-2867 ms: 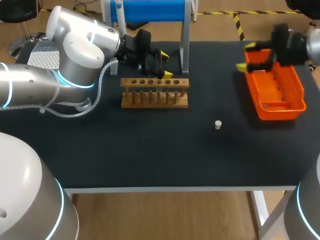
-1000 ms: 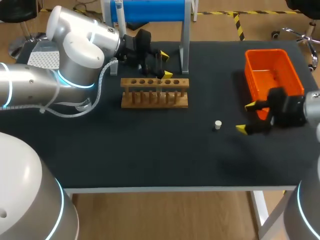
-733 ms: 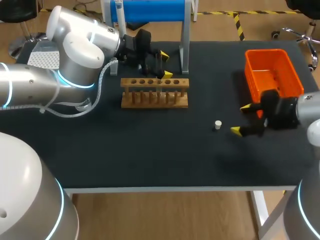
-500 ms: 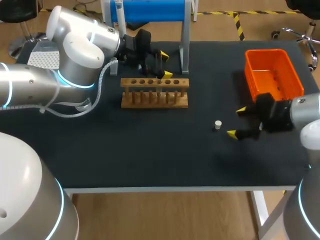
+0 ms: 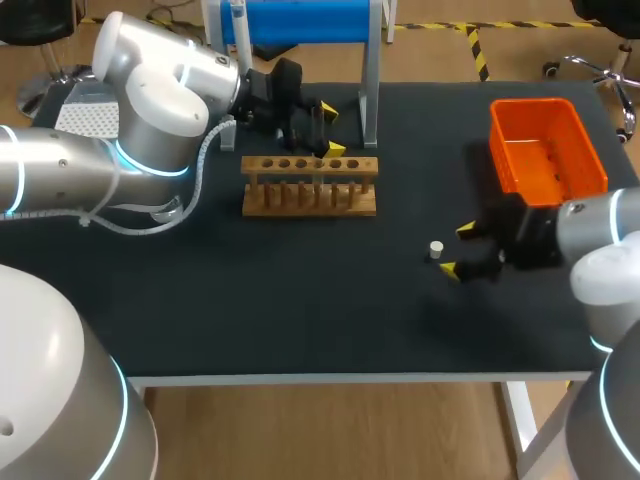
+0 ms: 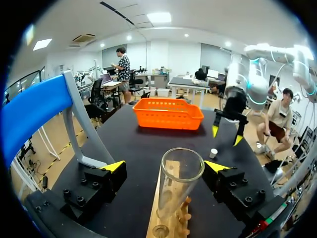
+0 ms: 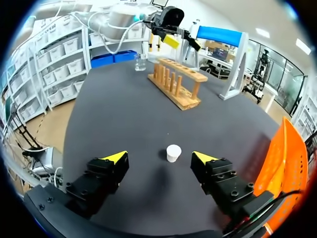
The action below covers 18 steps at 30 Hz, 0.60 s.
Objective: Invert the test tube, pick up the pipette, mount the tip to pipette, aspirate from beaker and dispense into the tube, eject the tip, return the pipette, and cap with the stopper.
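Sitting just ahead of right pincer is stopper.

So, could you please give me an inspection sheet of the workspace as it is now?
surface: black table, no spill seen.
job's things: glass tube upright at wooden rack; white stopper on table; beaker beyond rack; orange basket; blue stand.
clutter: nothing seen.
claws: left claw open, tube's top between its fingers; right claw open, stopper just ahead, untouched.
cables: grey cable hanging along left arm.
surroundings: people, desks and chairs around the table.
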Motion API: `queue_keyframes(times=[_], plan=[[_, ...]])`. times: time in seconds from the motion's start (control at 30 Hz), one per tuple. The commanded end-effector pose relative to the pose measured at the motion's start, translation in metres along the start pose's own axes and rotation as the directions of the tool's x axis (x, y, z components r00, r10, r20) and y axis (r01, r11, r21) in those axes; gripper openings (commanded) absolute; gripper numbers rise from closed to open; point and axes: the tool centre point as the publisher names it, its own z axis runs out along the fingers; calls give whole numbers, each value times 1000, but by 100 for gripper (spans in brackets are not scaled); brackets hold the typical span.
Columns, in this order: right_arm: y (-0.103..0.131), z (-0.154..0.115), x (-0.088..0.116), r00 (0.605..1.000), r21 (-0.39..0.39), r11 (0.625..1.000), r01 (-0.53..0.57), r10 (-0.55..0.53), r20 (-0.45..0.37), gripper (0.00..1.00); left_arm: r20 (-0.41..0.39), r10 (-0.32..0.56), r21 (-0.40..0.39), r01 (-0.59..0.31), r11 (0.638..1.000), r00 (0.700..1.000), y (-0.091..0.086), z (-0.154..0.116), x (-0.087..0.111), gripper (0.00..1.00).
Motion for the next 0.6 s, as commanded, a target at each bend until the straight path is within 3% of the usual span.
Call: queue_keyframes(times=[0.03, 0.07, 0.47, 0.6], plan=[[0, 15, -2, 1000, 12, 1000, -12, 12, 13, 80, -5, -1, -3, 1, 1000, 1000, 0, 0, -1, 100], [-1, 16, -2, 1000, 14, 1000, -17, 16, 14, 84, -5, -1, -3, 1, 1000, 1000, 0, 0, -1, 100], [0, 28, -9, 999, 24, 999, -41, 40, 29, 67, -5, -1, -3, 1, 1000, 1000, 0, 0, -1, 100], [1, 31, -10, 998, 25, 999, -46, 45, 32, 67, -5, -1, -3, 1, 1000, 1000, 0, 0, -1, 100]])
